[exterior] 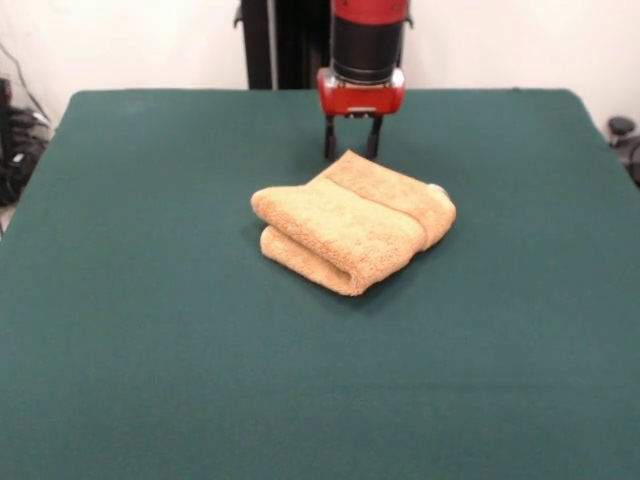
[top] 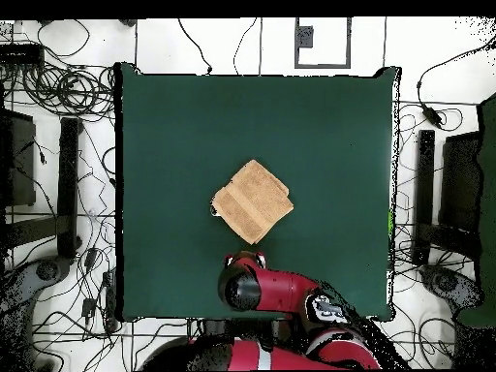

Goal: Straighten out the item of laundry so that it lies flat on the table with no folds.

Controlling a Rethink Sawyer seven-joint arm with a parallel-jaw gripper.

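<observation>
Folded terry towel (exterior: 352,220) near the middle of the green table (exterior: 150,350), set at a slant to the table edges, doubled over at least twice into a thick pad. Rounded fold edge on the towel's front-left side in the front view, two stacked rolls visible there; flat woven band across the top layer toward the towel's far-right end. A small pale spot at the towel's right corner, too small to identify.

Gripper (exterior: 351,152) just behind the towel's far corner, fingers apart with a narrow gap, tips low and close to the felt, clamped on nothing. From overhead, gripper (top: 248,260) hidden under the arm's wrist, just beside the towel's (top: 252,201) lower corner.

Step in hand, as judged: taking hold of a loose edge to begin unfolding. Best done by catching only the topmost layer at the far corner, not the whole stack; a pinch through all layers likely just drags the pad across the felt. Worth lowering until one finger slides under the top flap, closing, then lifting a little and pulling away from the rounded fold, across the towel, so the layer peels open. Too high a lift risks the towel flopping back on itself. Afterwards, remaining folds still to open.
</observation>
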